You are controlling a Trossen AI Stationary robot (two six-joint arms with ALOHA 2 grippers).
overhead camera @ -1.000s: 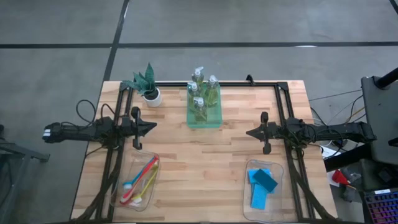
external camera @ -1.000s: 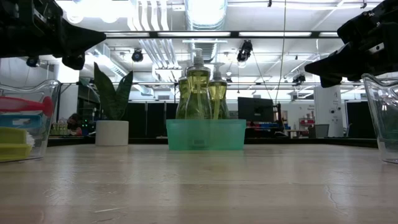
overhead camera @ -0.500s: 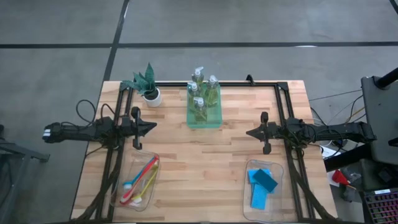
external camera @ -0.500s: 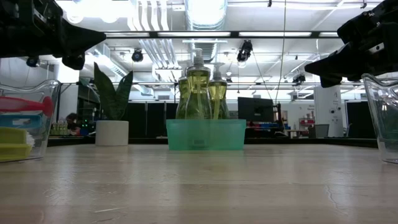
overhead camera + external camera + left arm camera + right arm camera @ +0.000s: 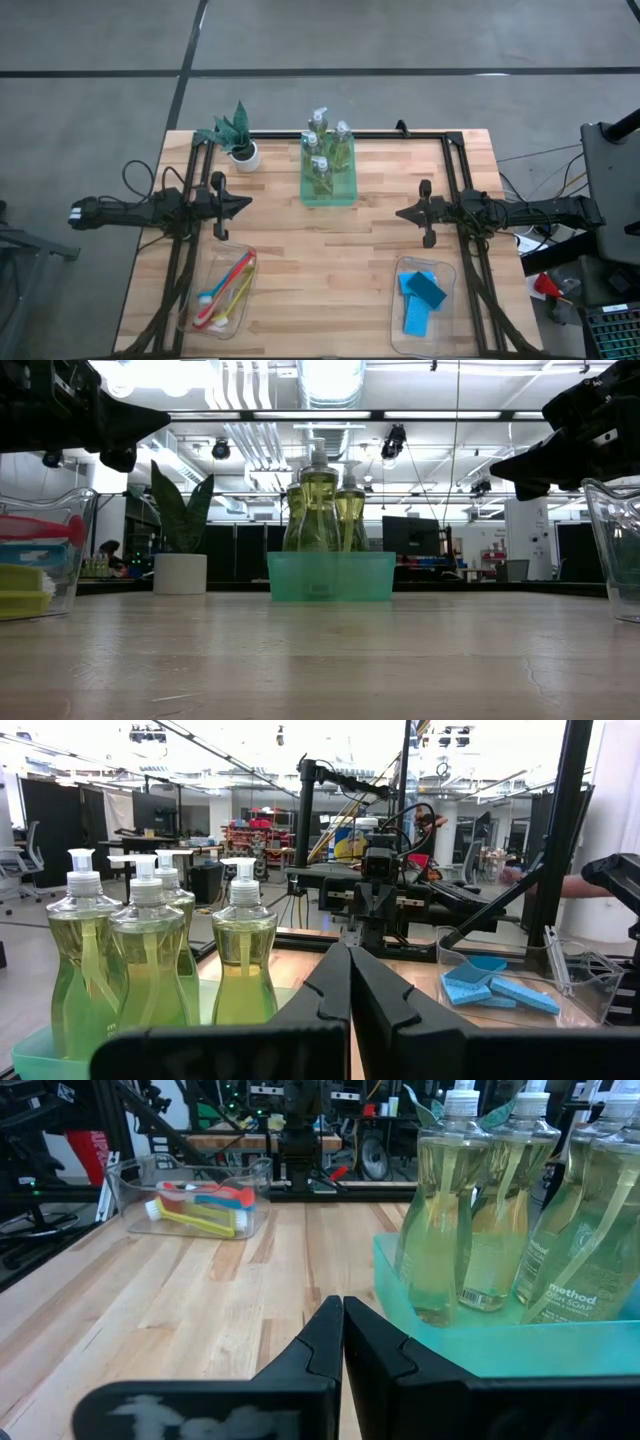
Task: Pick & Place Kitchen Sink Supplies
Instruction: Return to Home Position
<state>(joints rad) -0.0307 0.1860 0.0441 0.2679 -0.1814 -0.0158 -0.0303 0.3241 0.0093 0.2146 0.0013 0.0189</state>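
Sorting looks done, robot parked.
Brushes (image 5: 228, 284) and sponges (image 5: 424, 293) binned, 4 bottles (image 5: 322, 165) in tray (image 5: 328, 202); left gripper (image 5: 243, 204), right gripper (image 5: 401, 212) pinched together, empty.

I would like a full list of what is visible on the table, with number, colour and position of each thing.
soap bottles: four, clear with yellow-green soap, standing in the green tray
green tray: one, far middle of the table
plant: one, green in a white pot, far left
brushes: three, pink-red, blue, yellow, lying in the left clear bin
left clear bin: one, near left
sponges: three, blue and teal, in the right clear bin
right clear bin: one, near right
table: one, light wood
left tool: dark, shut, empty, above the left side
right tool: dark, shut, empty, above the right side
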